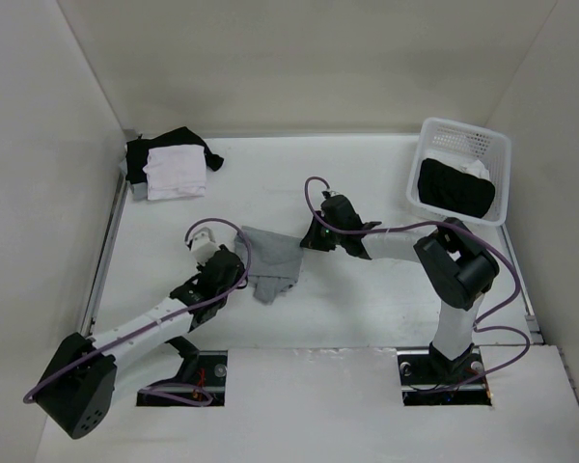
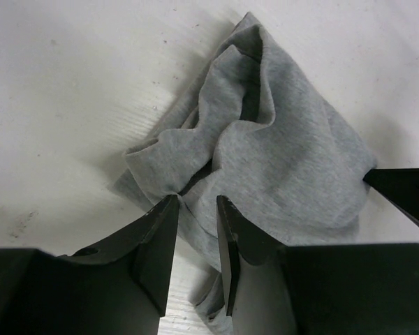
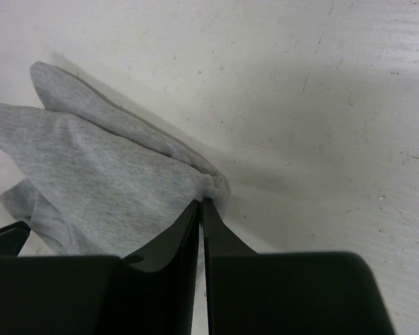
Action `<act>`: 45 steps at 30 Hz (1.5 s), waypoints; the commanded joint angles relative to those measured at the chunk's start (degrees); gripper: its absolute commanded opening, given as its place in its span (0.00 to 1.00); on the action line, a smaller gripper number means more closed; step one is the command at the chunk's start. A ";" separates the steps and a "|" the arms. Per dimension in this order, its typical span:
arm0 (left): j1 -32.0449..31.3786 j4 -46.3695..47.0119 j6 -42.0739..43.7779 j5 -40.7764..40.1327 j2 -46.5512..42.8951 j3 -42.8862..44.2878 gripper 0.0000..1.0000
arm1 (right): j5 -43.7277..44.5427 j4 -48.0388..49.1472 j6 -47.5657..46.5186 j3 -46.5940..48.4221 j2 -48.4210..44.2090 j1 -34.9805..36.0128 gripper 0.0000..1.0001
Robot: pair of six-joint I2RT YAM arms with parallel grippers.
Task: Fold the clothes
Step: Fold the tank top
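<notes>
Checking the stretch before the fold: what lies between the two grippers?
The crumpled grey T-shirt alone, from the left gripper at one edge to the right gripper pinching the opposite corner; the top view shows it.

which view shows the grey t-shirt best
Left wrist: the crumpled grey t-shirt is close, its folds clear. Top external shows it whole but small; right wrist shows only one bunched end.

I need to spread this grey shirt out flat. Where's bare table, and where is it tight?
Bare: the far strip between the stacked black and white garments and the white plastic lattice basket, and the near strip between the crumpled grey T-shirt and the arm bases. Crowded: the centre, left end effector and right end effector at the T-shirt.
</notes>
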 commanded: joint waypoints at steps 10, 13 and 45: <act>-0.71 -5.78 0.09 -0.66 -8.79 0.85 0.28 | -0.05 2.87 -0.42 0.18 -0.79 0.23 0.10; 1.05 -2.37 1.66 -0.76 -6.43 0.50 0.29 | -0.13 2.87 -0.42 0.36 -0.61 0.23 0.10; 13.44 4.51 2.73 10.57 -2.19 -4.68 0.00 | 0.39 4.27 -0.07 -1.93 -1.75 -1.17 0.07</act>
